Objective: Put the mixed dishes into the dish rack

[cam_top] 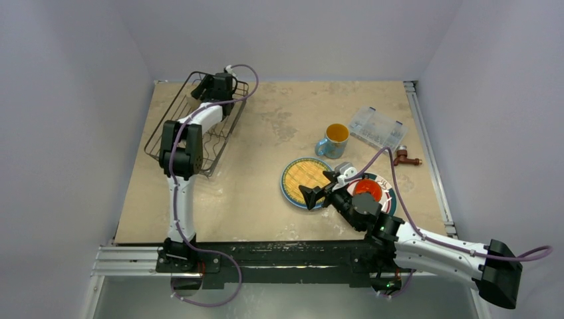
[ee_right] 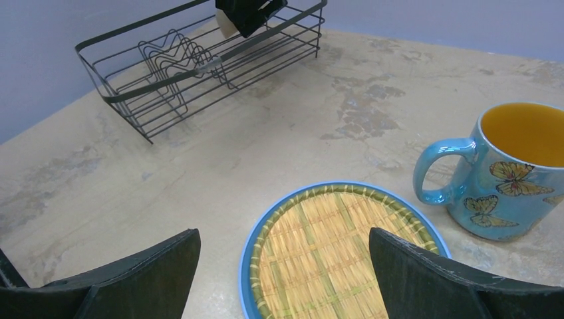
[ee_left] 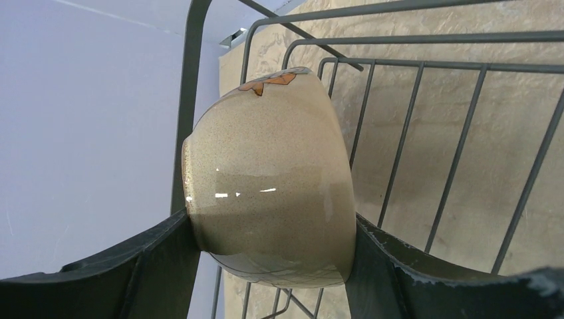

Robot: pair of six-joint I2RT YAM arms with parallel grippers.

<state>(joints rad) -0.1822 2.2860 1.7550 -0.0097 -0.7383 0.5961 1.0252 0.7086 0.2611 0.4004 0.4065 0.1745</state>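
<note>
Pale lilac walls [cam_top: 66,100] are seen round a mottled beige surface [cam_top: 266,126], worn in patches. Step in hand, by judgement: the cream cup [ee_left: 266,179] is being set into the dish rack [cam_top: 174,113] at far left. The cup is clamped betw. the left fingers [ee_left: 126,269], which are part-closed on it, one by its foot, the other by its rim. Rack wires are seen just behind it; contact can't be told. Next move prob. calls for lowering till the wires bear it, then a release w/o rolling, as it is glazed, speckled, round and likely slippery. The right fingers [ee_right: 133,272] are spread wide w/ nothing held, poised at the near edge of the yellow woven plate [ee_right: 332,256]. The plate is flat, blue-rimmed, straw-textured and lies flush, so a rim pinch is likely needed. The blue mug [ee_right: 512,173], glossy w/ butterflies & orange inside, stands just beside it. The orange cup [cam_top: 367,189] sits on the teal-rimmed plate [cam_top: 391,199], partly hidden by the right arm.
</note>
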